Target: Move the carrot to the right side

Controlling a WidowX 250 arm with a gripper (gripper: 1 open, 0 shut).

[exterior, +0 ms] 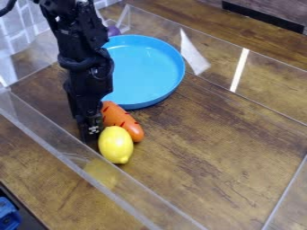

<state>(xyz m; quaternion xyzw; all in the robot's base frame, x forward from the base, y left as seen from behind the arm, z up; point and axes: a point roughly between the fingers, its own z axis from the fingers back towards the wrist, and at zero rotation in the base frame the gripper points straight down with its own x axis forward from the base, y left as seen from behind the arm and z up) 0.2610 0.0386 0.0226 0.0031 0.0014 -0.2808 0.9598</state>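
Carrot [124, 123] was best pinched mid-body from above, blue bowl [142, 70] cleared by a straight lift, lemon [115, 145] left unpushed; whether black gripper [92, 133] was spread or closed couldn't be told, carrot being seen just beside its fingers, image-right.

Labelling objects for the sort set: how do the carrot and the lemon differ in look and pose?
Color: the carrot is orange with dark lines across it; the lemon is plain yellow.
Shape: the carrot is long and tapered, the lemon a short, rounded oval.
Position: the carrot lies nearer the blue plate, the lemon farther from it.
Shared: both lie on the wooden table, close beside each other.
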